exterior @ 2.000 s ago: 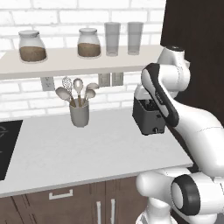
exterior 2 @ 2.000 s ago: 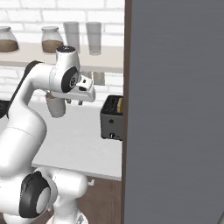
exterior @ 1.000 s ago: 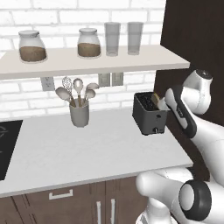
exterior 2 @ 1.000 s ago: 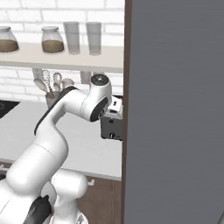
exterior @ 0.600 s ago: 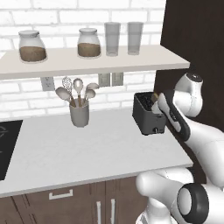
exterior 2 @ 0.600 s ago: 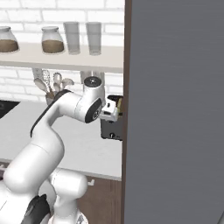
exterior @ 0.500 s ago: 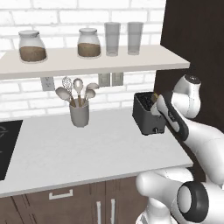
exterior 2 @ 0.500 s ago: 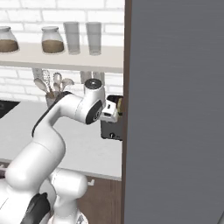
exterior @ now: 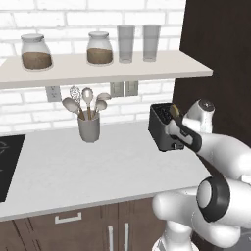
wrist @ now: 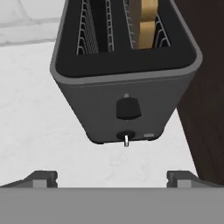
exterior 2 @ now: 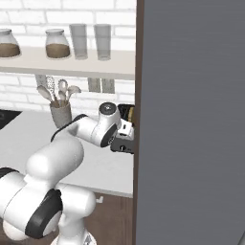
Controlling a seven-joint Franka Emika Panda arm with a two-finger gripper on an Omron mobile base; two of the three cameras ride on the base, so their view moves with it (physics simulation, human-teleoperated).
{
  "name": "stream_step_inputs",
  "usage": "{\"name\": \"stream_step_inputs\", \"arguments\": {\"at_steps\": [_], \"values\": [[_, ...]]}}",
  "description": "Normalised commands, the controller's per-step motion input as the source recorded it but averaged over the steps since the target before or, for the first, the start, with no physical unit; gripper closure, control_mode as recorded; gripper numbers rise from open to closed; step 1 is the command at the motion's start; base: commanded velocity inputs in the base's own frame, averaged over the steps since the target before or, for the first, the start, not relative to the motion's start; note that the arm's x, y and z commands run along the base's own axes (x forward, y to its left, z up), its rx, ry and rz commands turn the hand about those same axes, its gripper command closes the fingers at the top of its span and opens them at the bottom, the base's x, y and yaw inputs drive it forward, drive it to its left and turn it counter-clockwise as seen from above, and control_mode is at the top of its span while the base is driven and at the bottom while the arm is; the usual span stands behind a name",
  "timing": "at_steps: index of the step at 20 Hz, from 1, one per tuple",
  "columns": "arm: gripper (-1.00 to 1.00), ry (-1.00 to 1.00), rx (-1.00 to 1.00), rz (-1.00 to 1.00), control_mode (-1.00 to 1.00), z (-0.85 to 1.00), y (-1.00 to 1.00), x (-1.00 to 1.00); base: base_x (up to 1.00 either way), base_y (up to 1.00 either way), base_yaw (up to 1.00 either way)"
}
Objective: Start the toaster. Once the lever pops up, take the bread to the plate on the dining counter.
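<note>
Toaster [wrist: 127, 83] lengthwise away; lever [wrist: 126, 139] end nearest.

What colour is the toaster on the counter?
Dark grey-black toaster, clearest in the hand view.

Bright even render, soft shadows, sharp focus

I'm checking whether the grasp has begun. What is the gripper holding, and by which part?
Nothing. The gripper is open, its fingertips apart and bare in front of the toaster; the bread sits in a slot.
</note>
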Motion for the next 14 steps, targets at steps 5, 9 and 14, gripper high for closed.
{"name": "stream_step_inputs", "arguments": {"at_steps": [5,9,14], "values": [[-1.0,-0.05,0.0,0.0,-1.0,-0.01,-0.04,0.37,0.0,0.0,0.0],[-1.0,0.0,0.0,0.0,-1.0,-0.01,-0.04,0.31,0.0,0.0,0.0],[-1.0,0.0,0.0,0.0,-1.0,-0.02,-0.2,0.08,0.0,0.0,0.0]]}}
